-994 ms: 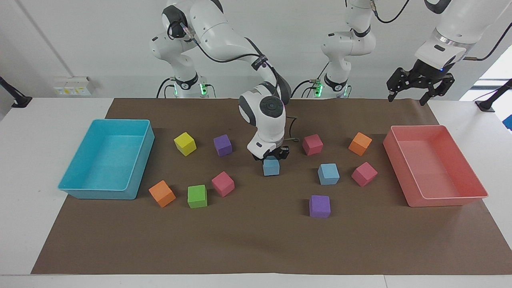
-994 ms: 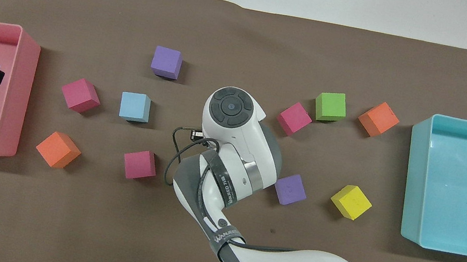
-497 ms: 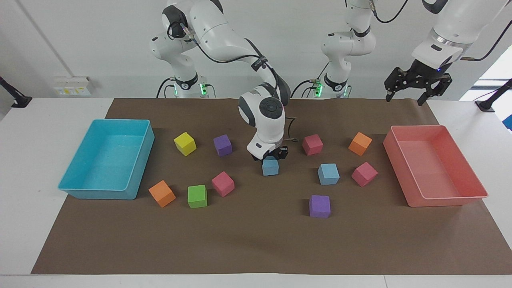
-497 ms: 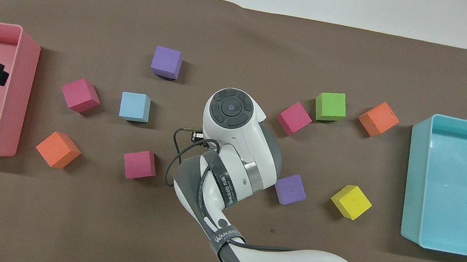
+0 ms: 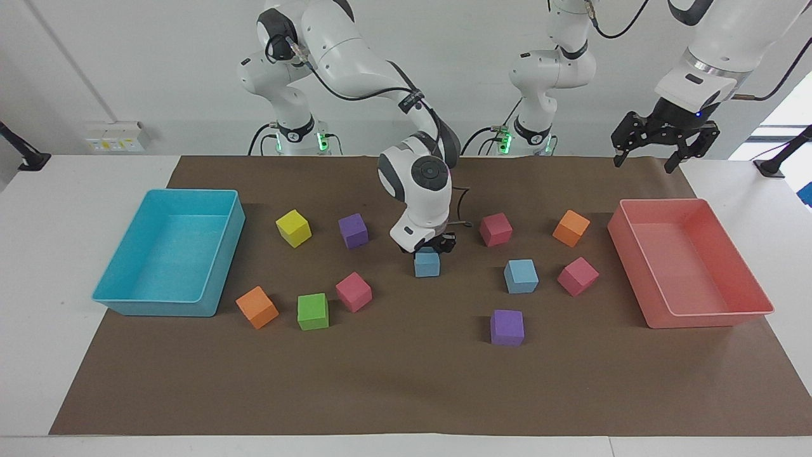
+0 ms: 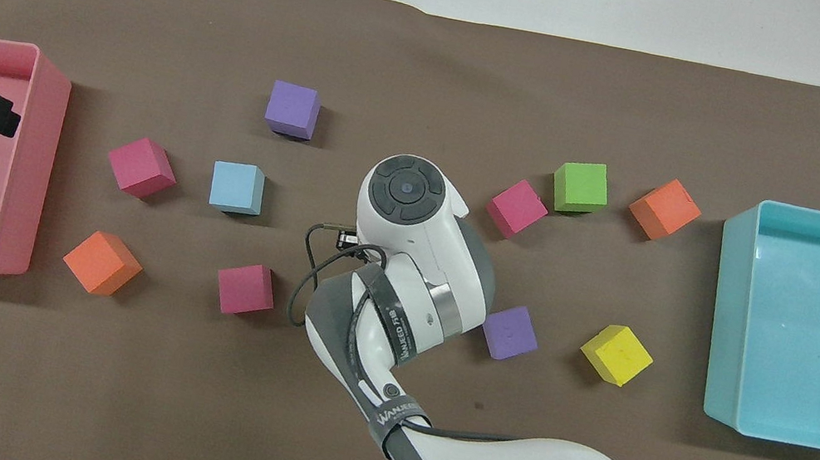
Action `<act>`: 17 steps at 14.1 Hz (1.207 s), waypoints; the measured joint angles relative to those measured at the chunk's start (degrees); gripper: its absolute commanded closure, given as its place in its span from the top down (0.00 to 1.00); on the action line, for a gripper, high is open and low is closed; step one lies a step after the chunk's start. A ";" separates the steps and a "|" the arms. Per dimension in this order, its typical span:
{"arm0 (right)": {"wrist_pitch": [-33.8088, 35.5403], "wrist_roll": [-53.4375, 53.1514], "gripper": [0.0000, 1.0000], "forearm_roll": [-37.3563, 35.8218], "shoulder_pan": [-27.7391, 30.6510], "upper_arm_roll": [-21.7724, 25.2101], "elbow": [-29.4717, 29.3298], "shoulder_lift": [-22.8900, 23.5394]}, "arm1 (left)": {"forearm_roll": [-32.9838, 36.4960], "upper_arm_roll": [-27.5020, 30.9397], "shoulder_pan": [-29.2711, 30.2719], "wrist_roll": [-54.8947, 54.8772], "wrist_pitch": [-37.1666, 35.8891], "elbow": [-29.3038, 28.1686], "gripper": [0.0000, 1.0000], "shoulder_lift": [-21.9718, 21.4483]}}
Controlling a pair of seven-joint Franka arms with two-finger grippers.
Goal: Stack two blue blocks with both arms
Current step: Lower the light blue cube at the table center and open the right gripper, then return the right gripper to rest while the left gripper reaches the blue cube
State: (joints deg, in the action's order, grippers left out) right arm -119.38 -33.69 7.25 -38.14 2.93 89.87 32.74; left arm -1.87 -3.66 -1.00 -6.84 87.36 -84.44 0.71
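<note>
Directly under right pincer (image 5: 431,246): blue block (image 5: 427,264).

Robotics lab: two white arms (image 5: 355,57), papered table (image 5: 406,393).

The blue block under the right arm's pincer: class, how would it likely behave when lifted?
The blue block looks matte and foam-like, so probably light and easy to hold. Flat faces suggest it won't roll. The right pincer is down on it; soft foam may dent slightly.

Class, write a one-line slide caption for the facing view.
Right gripper grips one blue block mid-table; second blue block sits free beside it; left gripper waits open above the pink tray.
</note>
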 measured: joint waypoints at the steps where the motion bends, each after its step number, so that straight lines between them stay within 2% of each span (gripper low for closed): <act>1: 0.00 0.00 0.71 0.27 0.00 0.00 0.00 0.00 | 0.00 0.00 0.00 0.04 0.67 -0.16 1.00 0.29; 2: 0.00 -0.02 1.00 0.35 0.00 0.00 0.00 0.00 | 0.00 -0.02 0.00 0.19 1.53 -0.44 1.00 0.58; 9: -0.11 -0.04 1.00 0.36 0.29 0.63 -0.71 -1.32 | -0.01 -0.67 -0.95 2.76 8.09 -3.73 1.00 2.49; 13: 0.17 -0.04 1.00 0.25 2.78 1.58 -1.03 -7.35 | -0.02 -0.97 -5.47 6.23 15.16 -9.32 1.00 3.10; 17: 4.86 1.14 1.00 -1.74 9.98 1.69 -1.07 -13.87 | -0.02 -0.94 -6.81 7.13 20.35 -14.82 1.00 3.23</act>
State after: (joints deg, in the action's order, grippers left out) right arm -114.51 -32.55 5.50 -28.17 4.62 88.80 18.86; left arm -1.89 -4.60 -7.81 0.29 107.71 -99.26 3.94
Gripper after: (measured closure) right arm 0.000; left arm 0.000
